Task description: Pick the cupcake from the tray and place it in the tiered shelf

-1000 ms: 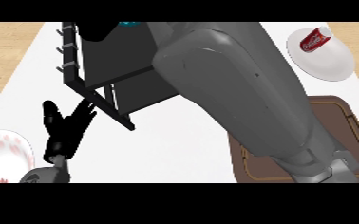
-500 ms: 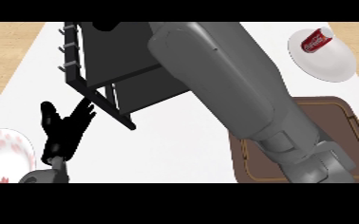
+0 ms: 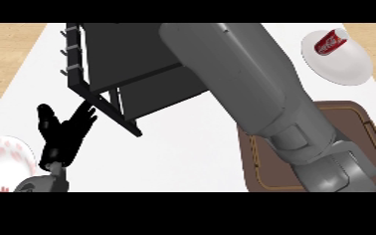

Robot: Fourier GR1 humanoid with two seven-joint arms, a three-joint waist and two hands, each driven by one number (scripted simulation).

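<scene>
**Right forearm reaches across to the shelf; cupcake out of sight**

Nearest, at the lower left, the left hand rests open beside the counter's near edge, fingers straight and pointing up and away, holding nothing. Its fingertips lie just short of the shelf's front foot. To its left, a white plate with red marks shows partly at the edge of the view.

At the lower right lies the brown tray, mostly covered by the right forearm. The bare part of the tray that shows holds nothing visible.

The grey right forearm runs from the lower right up and leftward, ending over the black tiered shelf. The right hand itself is not visible, so whether its fingers are open or closed cannot be told. The cupcake shows nowhere; its place, its heading and its relation to the fingers cannot be told.

Farthest, at the upper right, a white plate carries a red can lying on its side, with white script reading Coca-Cola.
</scene>
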